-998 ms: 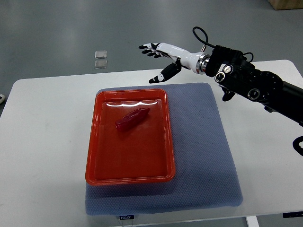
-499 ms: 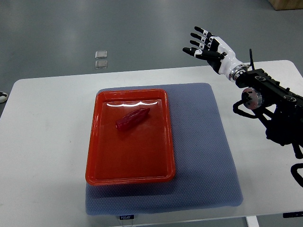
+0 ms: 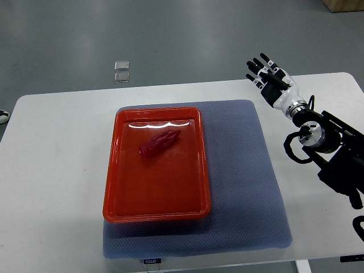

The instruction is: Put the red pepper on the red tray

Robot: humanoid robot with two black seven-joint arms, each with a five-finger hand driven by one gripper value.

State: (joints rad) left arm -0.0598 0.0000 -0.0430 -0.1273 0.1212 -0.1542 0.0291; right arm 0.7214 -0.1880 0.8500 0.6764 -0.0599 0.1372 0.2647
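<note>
Fingers (image 3: 263, 67) of the right hand (image 3: 274, 84) are extended and spread, grasping nothing; the hand is raised over the far right part of the white table (image 3: 57, 170), clear of the blue mat (image 3: 244, 182). The red pepper (image 3: 158, 143) lies inside the red tray (image 3: 153, 215), in its far half. The tray sits on the mat.
</note>
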